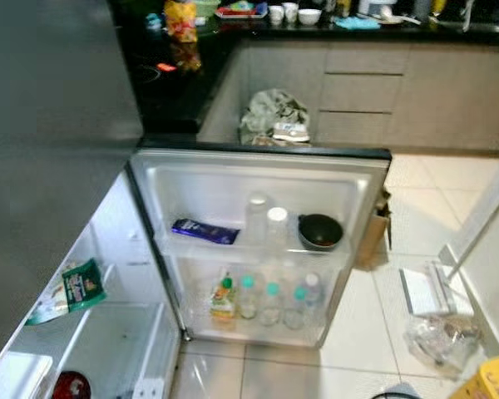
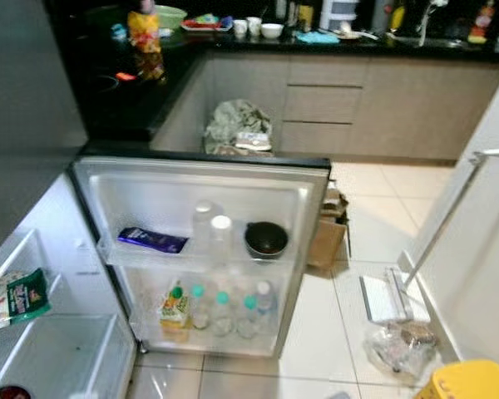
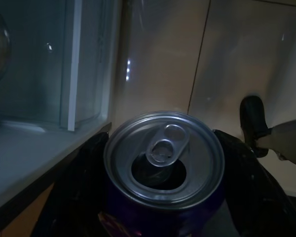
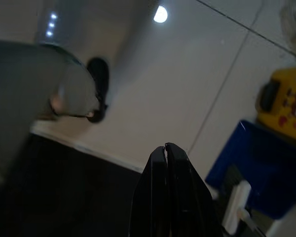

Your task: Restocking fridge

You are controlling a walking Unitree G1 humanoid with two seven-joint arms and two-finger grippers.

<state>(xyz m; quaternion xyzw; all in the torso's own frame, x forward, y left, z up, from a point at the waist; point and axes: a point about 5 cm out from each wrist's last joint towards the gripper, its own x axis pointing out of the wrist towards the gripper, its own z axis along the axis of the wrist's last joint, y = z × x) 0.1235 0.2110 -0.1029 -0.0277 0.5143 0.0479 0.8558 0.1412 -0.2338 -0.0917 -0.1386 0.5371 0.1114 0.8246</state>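
**One can gripped, fridge door wide open**

One opened can (image 3: 164, 165), dark blue, clamped between the left gripper's (image 3: 163, 197) black fingers (image 3: 74, 192), low beside the fridge's clear drawer front, above tiled floor (image 3: 237, 59). Right gripper (image 4: 166, 197) hanging over the tiles, fingers pressed together, holding nothing; one yellow object (image 4: 286, 98) and one blue one (image 4: 256, 173) on the floor near it.

One fridge door (image 1: 258, 166) swung fully open to the right. Upper door shelf: one blue packet (image 1: 204, 231) lying flat at left, two clear containers (image 1: 266, 220) in the middle, one dark bowl (image 1: 320, 231) at right; almost no gap between packet and containers. Lower door shelf: one yellow-and-green carton (image 1: 224, 299) at left, then four bottles (image 1: 272, 301) in a row, packed edge to edge.

Inside the fridge at left: one green packet (image 1: 81, 287) on a shelf, one red item (image 1: 71, 386) below, bare shelf (image 1: 108, 341) between.

Beyond the door: one cardboard box (image 1: 374, 233) just right of its edge, one cloth bundle (image 1: 273, 116) against the cabinets. Right of the door, open tile (image 1: 382, 332), then one mop head (image 1: 428, 287) and one crumpled bag (image 1: 441, 337) near the wall.
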